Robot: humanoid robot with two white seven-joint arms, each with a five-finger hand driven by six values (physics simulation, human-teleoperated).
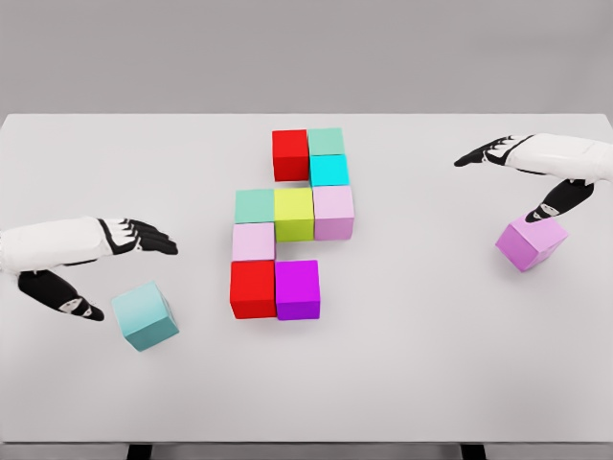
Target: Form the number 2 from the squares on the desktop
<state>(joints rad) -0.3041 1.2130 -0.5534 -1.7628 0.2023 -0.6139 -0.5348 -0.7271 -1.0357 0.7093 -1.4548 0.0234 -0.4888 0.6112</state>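
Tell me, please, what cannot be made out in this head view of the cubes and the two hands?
- Left robot hand: whether it touches the light blue cube is unclear; the thumb ends just beside it.
- Right robot hand: the thumb overlaps the violet cube; contact or a gap cannot be judged.
- Both arms: cut off by the picture's side edges.
- Assembled cubes: their far sides and any small gaps between them are hidden.

Nine-cube cluster [292,225] mid-table, faces touching, forming a stepped figure. Loose light-blue cube [145,315] lies left of cluster, rotated; loose violet cube [531,242] right, also rotated.
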